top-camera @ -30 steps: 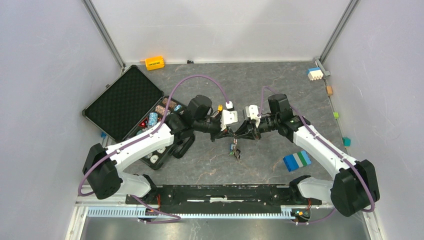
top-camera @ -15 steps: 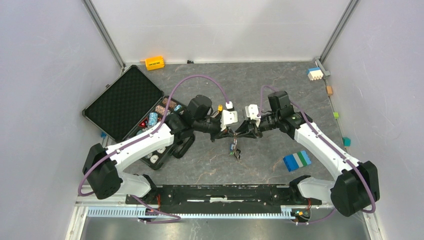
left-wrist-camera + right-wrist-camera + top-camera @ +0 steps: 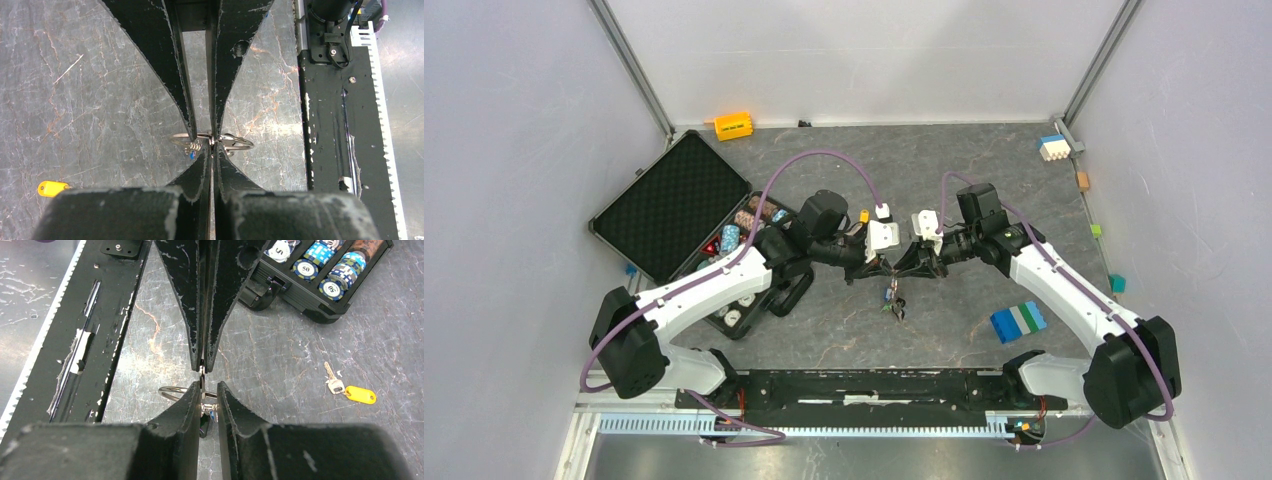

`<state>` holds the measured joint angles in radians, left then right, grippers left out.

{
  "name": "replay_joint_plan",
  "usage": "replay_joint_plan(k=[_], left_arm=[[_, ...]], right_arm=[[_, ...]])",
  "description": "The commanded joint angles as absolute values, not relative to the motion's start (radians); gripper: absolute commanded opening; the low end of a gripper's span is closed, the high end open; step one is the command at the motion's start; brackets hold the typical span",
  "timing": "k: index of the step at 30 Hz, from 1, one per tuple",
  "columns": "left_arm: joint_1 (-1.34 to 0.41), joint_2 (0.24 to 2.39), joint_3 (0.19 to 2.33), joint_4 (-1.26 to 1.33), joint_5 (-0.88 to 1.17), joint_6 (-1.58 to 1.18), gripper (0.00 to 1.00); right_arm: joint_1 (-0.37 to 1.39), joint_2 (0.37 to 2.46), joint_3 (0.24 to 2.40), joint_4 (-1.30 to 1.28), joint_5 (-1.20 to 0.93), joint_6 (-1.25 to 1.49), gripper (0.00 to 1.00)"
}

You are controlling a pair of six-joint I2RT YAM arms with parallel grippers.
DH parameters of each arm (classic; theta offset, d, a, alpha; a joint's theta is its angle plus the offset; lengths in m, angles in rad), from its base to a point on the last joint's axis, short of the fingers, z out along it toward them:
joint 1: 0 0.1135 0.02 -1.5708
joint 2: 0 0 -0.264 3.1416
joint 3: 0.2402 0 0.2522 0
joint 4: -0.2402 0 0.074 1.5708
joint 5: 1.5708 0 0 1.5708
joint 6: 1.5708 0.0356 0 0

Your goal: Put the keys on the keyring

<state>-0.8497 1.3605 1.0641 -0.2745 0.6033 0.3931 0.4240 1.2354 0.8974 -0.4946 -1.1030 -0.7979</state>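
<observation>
My two grippers meet tip to tip over the middle of the table. The silver keyring [image 3: 239, 143] hangs flat between them. My left gripper [image 3: 214, 146] [image 3: 886, 266] is shut on the ring's wire. The right gripper [image 3: 208, 388] [image 3: 903, 268] faces it with its jaws narrowly apart around the ring, not yet closed on it. Blue and green tags dangle below with more keys [image 3: 894, 300]. A loose key with a yellow tag [image 3: 350, 392] [image 3: 52, 188] lies on the table behind the grippers.
An open black case [image 3: 669, 205] with poker chips [image 3: 320, 270] sits at the left. A blue-green-white brick stack [image 3: 1018, 321] lies front right. An orange block [image 3: 733, 125] and a white-blue block [image 3: 1053, 148] sit at the back. The black base rail [image 3: 854, 385] runs along the near edge.
The right arm has barely moved. Its jaws have barely changed. The left arm and the hanging keys have stayed put.
</observation>
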Motion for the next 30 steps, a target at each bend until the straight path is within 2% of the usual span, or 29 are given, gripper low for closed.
replay_joint_plan(k=[1,30], left_arm=[[-0.853,1.348,1.080,-0.235,0.642,0.381,0.02],[-0.853,1.353,1.078,-0.230,0.640,0.379,0.02]], right_arm=[[0.430,1.234,0.937,-0.477,-1.144,-0.798,0.23],[0.432,1.234,0.936,-0.471,-1.156,-0.788,0.10]])
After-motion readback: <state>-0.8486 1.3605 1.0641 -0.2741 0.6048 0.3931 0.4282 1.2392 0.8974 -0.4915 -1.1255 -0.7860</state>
